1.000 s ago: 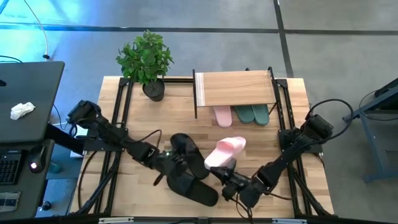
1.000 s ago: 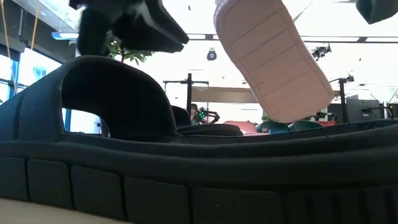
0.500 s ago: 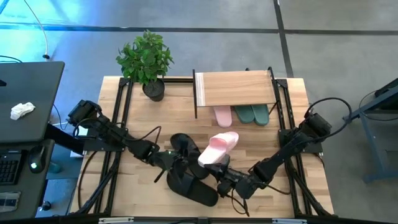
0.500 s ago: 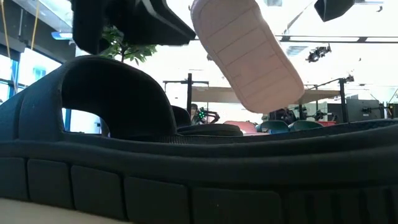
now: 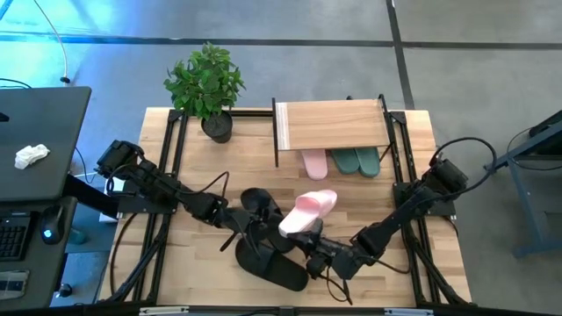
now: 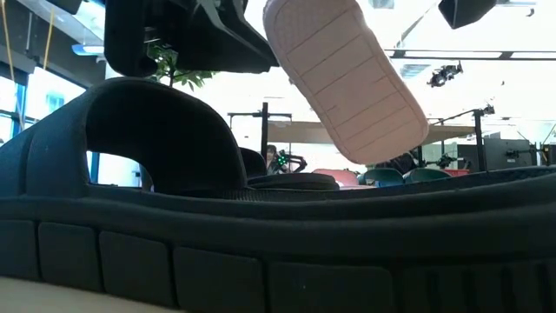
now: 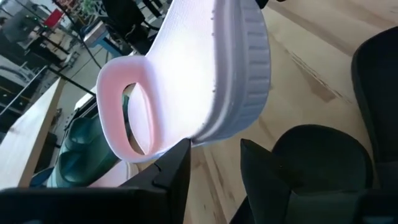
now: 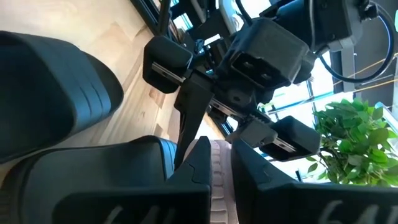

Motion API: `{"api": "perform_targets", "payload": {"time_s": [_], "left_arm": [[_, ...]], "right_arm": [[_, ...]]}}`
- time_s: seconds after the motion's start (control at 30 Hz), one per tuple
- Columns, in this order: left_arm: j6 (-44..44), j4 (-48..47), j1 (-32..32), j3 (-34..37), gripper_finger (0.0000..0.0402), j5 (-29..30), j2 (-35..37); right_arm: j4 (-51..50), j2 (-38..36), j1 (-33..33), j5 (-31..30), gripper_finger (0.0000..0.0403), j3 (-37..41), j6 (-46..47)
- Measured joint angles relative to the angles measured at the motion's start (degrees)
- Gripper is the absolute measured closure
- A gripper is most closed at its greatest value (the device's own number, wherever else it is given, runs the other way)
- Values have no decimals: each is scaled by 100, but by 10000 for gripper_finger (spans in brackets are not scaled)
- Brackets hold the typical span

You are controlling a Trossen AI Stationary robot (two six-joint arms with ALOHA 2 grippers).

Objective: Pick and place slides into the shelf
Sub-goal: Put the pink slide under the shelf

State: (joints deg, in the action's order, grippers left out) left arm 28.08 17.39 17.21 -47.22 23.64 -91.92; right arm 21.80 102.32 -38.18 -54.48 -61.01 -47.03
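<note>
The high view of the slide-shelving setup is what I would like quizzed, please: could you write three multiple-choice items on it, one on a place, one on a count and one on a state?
1. Where is the potted plant?
A. By the table's far left corner
B. On the shelf
C. Between the arms

2. How many slides lie under the shelf?
A. One
B. Three
C. Five

3. What state is the lifted pink slide in?
A. Flat on the table
B. Held aloft in the right gripper
C. On top of the shelf

Answers: 1 A, it stands left of the shelf at the table's far edge. 2 B, one pink and two teal show there. 3 B, the shut fingers pinch its end above the black slides.
</note>
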Motion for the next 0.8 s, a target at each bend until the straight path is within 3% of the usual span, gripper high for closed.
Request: {"api": "perform_targets", "payload": {"time_s": [0.1,0.5,0.63,0.8], "left_arm": [[-4,-3,0,0,258,-7,0],[-176,424,-1,-6,125,-3,-12],[-174,664,-2,-8,119,183,-107],[-174,640,0,-2,143,216,-292]], "right_arm": [[29,0,30,51,400,0,2],[172,0,74,150,400,0,-107],[263,0,133,285,401,0,-138],[293,0,153,220,402,0,-256]]}}
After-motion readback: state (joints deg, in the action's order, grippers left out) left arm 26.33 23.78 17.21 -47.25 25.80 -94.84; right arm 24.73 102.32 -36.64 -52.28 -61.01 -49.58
